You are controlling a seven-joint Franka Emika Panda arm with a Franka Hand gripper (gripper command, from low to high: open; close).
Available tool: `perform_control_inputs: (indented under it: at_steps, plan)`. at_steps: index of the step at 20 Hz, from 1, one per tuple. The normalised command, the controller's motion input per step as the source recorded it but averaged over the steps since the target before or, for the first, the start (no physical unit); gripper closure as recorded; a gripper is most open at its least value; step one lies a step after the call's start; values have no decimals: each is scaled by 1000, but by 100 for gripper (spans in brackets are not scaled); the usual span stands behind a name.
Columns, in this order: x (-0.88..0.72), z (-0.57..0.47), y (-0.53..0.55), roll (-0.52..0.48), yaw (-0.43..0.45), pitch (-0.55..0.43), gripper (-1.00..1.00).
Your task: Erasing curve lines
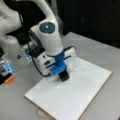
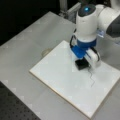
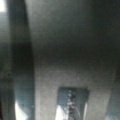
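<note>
A white board (image 1: 75, 97) (image 2: 57, 77) lies flat on the grey table in both front views. My gripper (image 1: 60, 70) (image 2: 80, 57), with a blue mount, points straight down over the board and is shut on a black eraser block (image 1: 64, 76) (image 2: 82, 65). The block rests on the board's surface. The curve lines (image 2: 91, 78) are a thin dark wavy stroke that begins just to the right of the eraser and runs toward a front view's bottom. A faint trace of the curve lines (image 1: 79, 69) shows right of the block. In the wrist view a dark rectangular shape (image 3: 72, 101) fills the bottom middle.
An orange item (image 1: 9, 79) and a blue-lit device (image 1: 6, 67) sit at a front view's left, beside the arm's base. A round mark (image 2: 46, 52) lies on the table next to the board. A dark perforated surface (image 2: 15, 107) borders the table at the bottom left.
</note>
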Motion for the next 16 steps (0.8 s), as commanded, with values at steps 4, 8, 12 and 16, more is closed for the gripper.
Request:
perform_control_inputs:
  at_steps: [4,8,12,16]
  plan:
    - [-386,-225,-10,137,-44,-251,100]
    - [-412,-223,93,99,-80,-258,100]
    - [-396,-278,234,69,-121,-271,100]
    - [-284,-353,396,54,-142,-285,100]
